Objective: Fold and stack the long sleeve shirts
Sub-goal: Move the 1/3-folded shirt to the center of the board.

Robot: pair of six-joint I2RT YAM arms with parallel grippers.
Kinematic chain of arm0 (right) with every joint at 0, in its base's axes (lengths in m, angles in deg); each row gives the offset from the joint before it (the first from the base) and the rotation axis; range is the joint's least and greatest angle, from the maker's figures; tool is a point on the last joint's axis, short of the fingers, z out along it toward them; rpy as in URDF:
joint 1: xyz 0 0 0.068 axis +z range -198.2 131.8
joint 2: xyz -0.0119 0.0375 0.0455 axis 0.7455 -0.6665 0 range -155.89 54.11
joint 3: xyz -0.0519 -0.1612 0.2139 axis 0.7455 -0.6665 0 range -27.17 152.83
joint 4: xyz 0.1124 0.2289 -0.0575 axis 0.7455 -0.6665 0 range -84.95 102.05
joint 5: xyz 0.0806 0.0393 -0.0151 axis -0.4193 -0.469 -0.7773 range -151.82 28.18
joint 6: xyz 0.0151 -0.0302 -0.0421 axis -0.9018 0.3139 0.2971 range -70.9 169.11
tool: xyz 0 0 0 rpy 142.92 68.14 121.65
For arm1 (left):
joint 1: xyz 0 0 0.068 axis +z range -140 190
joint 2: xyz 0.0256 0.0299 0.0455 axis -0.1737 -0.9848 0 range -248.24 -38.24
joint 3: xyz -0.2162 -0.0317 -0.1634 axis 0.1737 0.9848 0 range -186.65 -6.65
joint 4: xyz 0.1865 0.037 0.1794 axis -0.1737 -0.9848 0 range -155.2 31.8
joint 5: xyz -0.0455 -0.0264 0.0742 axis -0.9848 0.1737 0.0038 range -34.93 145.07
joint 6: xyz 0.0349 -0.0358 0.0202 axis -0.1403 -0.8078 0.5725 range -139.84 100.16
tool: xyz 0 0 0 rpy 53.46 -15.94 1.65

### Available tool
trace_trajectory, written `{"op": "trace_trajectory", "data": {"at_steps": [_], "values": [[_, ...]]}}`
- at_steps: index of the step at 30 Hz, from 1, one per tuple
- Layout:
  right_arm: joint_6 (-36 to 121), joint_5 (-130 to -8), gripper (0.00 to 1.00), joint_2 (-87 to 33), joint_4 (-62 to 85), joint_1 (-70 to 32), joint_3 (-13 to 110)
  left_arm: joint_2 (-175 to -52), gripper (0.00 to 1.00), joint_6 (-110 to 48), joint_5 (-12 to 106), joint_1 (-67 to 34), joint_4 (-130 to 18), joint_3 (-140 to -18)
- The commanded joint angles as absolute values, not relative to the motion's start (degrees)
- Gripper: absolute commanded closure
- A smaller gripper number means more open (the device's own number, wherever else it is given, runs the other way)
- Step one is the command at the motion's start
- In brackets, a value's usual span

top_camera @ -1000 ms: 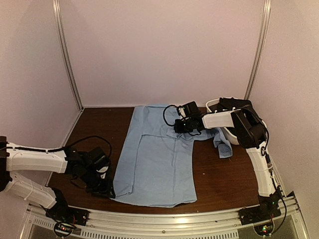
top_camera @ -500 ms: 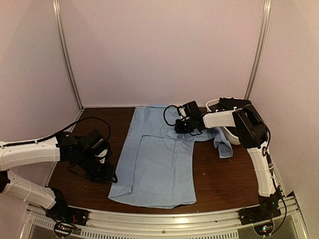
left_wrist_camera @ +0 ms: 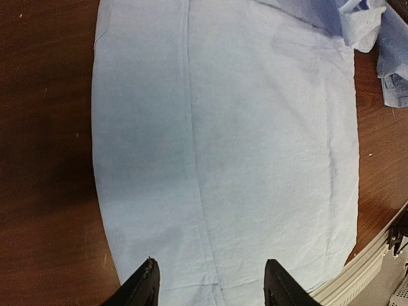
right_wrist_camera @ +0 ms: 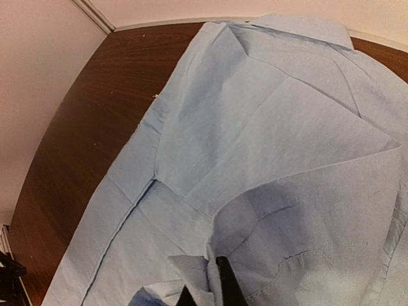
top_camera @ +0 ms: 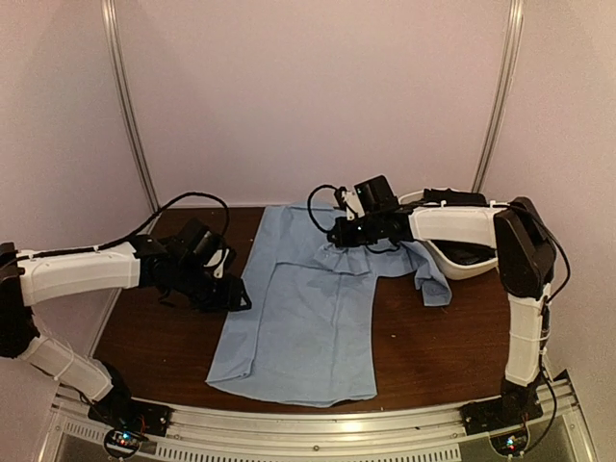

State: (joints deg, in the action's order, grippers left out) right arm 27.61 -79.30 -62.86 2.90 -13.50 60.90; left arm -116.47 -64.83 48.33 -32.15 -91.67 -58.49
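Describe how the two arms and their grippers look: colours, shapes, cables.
The left arm and right arm have smooth white tubular links joined by chunky black joints. The left gripper and right gripper are black, with tapered black fingers. Loose black cables loop over each wrist. No readable markings show.

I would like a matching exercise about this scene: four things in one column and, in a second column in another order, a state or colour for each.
Column A
1. left tool
2. right tool
3. shirt
4. tub

Column B
a. white, at the far right of the table
b. open, holding nothing
c. light blue, lying on the dark wood
d. shut on a fold of cloth

Pairs: 1-b, 2-d, 3-c, 4-a
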Motion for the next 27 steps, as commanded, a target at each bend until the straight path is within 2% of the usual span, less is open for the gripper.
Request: {"op": "trace_trajectory", "data": {"at_steps": [1,11,19,23,27], "values": [[25.2,-83.9,1.00,-60.3,4.0,-10.1,59.6,-120.0,0.43,-58.0,45.5,-31.4,-77.8,-61.9],[20.2,-90.5,1.00,-61.6,9.0,-2.8,60.3,-124.1,0.42,-62.3,38.8,-31.4,-59.4,-59.6],[18.7,-91.7,1.00,-64.6,10.0,-0.8,61.8,-127.0,0.43,-64.0,39.6,-31.3,-54.7,-57.9],[18.4,-91.9,1.00,-65.3,10.2,-0.4,61.9,-128.9,0.53,-64.4,38.2,-31.4,-53.7,-58.6],[18.3,-91.4,1.00,-65.3,10.1,-0.4,62.2,-129.8,0.75,-65.3,38.1,-31.4,-54.1,-58.6]]}}
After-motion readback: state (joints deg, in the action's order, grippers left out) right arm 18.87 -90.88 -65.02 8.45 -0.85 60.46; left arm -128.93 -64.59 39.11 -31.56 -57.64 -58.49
